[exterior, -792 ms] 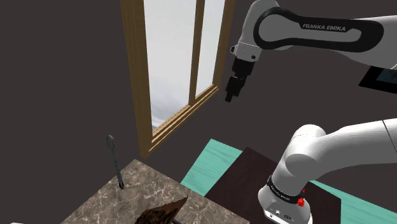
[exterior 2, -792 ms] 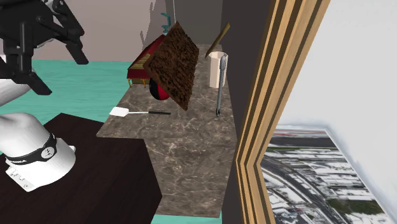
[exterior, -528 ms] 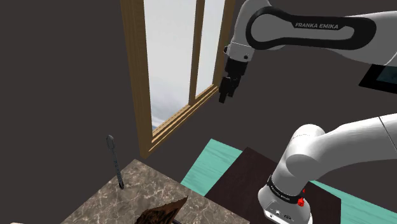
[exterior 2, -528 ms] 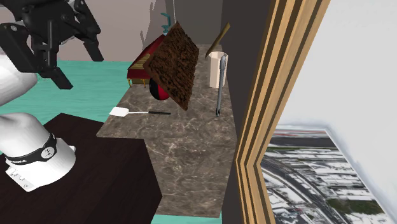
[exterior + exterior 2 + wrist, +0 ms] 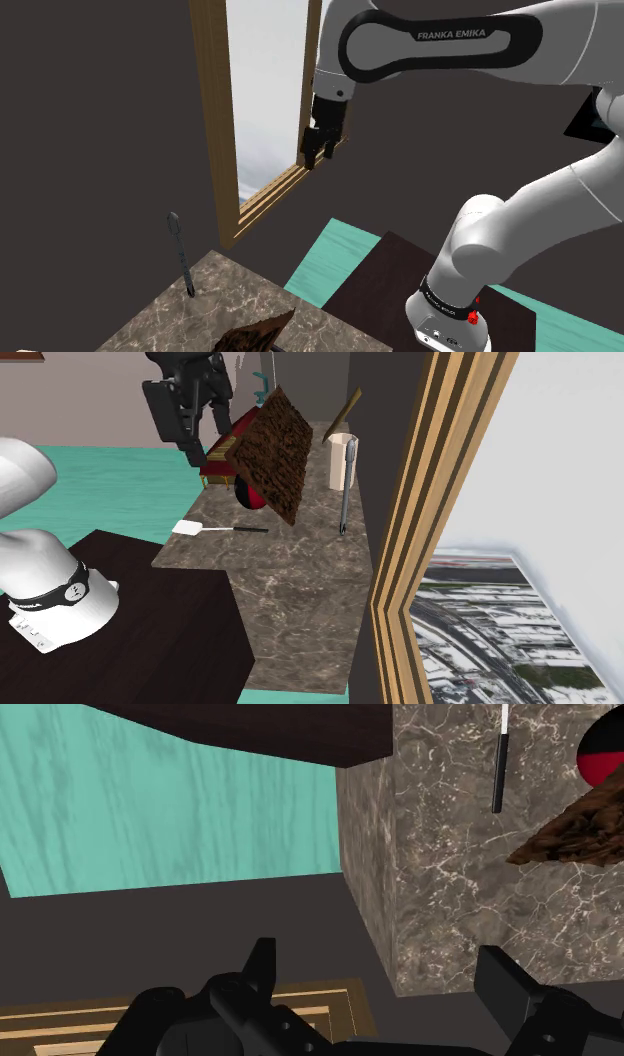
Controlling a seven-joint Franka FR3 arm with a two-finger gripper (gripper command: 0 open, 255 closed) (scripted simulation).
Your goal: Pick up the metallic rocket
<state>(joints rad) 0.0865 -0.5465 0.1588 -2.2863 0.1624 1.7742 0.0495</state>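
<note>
Tool (image 5: 317,155) recorded high in the air, its fingers spread apart, nothing between them; in the wrist view the near end of the counter (image 5: 290,602) is seen far beneath them.

The rocket (image 5: 182,255) is taken, as a judgement only, to be the slim grey thing with a rounded top; nothing else on the counter looks metallic, and its shape is too thin to be made out surely. It is stood on the counter close against the dark wall, well below the tool and across the counter from it; no contact. Its long axis is near upright, leaned slightly.

A tilted brown board (image 5: 275,452) is placed between the tool and the rocket; a pale cup (image 5: 342,462) is just beside the rocket, farther from the tool; a white-headed spatula (image 5: 215,529) lies flat below the tool, on its own side of the board.

Arm pose: forearm held level and high, wrist bent down, tool pointed downward in front of the window frame (image 5: 215,120).

Judgement: a long descent and a crossing toward the wall are called for; the board must be cleared; the thin upright shaft is likely best closed on from the side.
</note>
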